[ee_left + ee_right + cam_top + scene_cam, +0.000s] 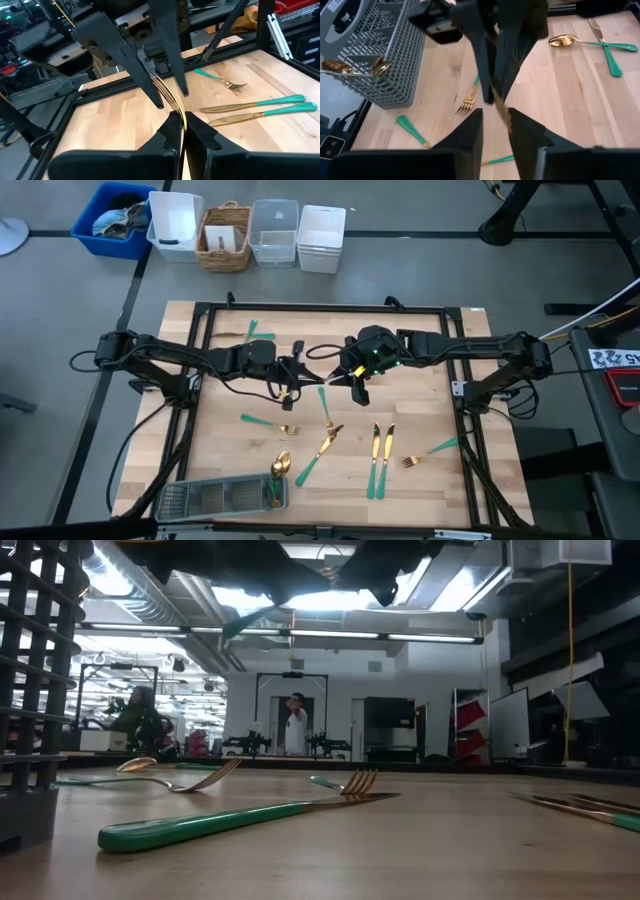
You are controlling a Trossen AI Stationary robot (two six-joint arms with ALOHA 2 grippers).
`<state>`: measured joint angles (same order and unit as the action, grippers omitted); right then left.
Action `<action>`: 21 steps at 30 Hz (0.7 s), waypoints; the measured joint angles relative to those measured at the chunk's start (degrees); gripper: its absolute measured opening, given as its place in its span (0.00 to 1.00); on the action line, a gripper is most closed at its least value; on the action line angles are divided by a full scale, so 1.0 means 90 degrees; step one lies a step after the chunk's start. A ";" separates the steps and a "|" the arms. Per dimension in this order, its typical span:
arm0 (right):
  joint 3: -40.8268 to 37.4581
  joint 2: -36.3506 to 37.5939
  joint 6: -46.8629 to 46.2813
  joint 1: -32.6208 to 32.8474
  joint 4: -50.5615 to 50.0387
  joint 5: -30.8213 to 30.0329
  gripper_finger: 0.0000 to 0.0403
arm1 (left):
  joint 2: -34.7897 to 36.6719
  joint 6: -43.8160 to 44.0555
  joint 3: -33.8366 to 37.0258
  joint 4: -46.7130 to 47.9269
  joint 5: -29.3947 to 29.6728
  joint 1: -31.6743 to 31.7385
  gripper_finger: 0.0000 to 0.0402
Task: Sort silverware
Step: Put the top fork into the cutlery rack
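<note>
We see the left tool (181, 129) pinching a gold fork (167, 94) in mid-air over the tabletop (420, 480), the right tool (495, 125) spread around its other end, remaining silverware (380, 458) scattered below.

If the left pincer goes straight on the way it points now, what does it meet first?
Most likely the right pincer, which faces the left pincer closely, a fork spanning between them. Depth is unclear.

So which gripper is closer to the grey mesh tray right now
Left. The left gripper hangs above mid-table, on the same side as the grey mesh tray at the table's near left edge. The right gripper sits beside it, slightly farther toward the right.
</note>
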<state>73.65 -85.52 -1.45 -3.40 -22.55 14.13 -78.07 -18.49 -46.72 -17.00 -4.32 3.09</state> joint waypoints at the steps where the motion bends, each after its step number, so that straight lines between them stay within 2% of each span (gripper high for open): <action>1: 0.0000 0.0000 0.0000 -0.0002 0.0005 -0.0007 0.26 | 0.0087 0.0057 0.0000 0.0109 0.0000 0.0001 0.00; 8: 0.0000 0.0242 0.0473 -0.0002 -0.0081 -0.0117 0.30 | 0.1083 0.0974 0.0000 0.0999 0.0028 -0.0025 0.00; 11: 0.0000 0.0504 0.0715 0.0000 -0.0207 -0.0449 0.29 | 0.1620 0.1831 0.0002 0.1466 0.0047 -0.0182 0.00; 14: 0.0000 0.0760 0.0741 0.0000 -0.0335 -0.0806 0.29 | 0.2154 0.2811 0.0138 0.1437 0.0145 -0.0493 0.00; 17: 0.0000 0.0950 0.0857 0.0000 -0.0463 -0.1003 0.29 | 0.2589 0.3475 0.0417 0.1141 0.0842 -0.1030 0.00; 21: 0.0000 0.1051 0.0886 0.0000 -0.0635 -0.1014 0.29 | 0.2976 0.3843 0.1067 0.0363 0.2341 -0.1982 0.00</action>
<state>73.65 -76.06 6.52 -3.40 -28.26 5.01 -51.29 16.10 -37.12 -13.73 16.76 -14.75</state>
